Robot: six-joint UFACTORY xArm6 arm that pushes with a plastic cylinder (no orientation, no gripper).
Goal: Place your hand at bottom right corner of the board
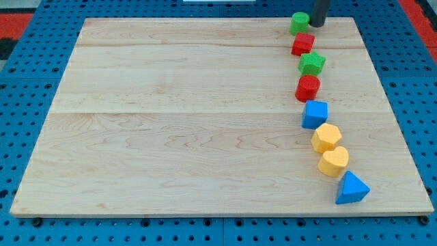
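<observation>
My tip (pixel 317 24) is at the view's top right, at the board's far edge, just right of a green round block (pixel 299 23). Below that block a line of blocks runs down the right side: a red block (pixel 302 44), a green star-like block (pixel 312 64), a red round block (pixel 307 87), a blue cube-like block (pixel 315 114), a yellow hexagonal block (pixel 326 137), a yellow heart-like block (pixel 334 162) and a blue triangular block (pixel 351 188). The wooden board (pixel 177 130) has its bottom right corner (pixel 427 210) far below the tip.
The board lies on a blue perforated table (pixel 27 89). Red areas show at the view's top left (pixel 13 20) and top right (pixel 420 14) corners.
</observation>
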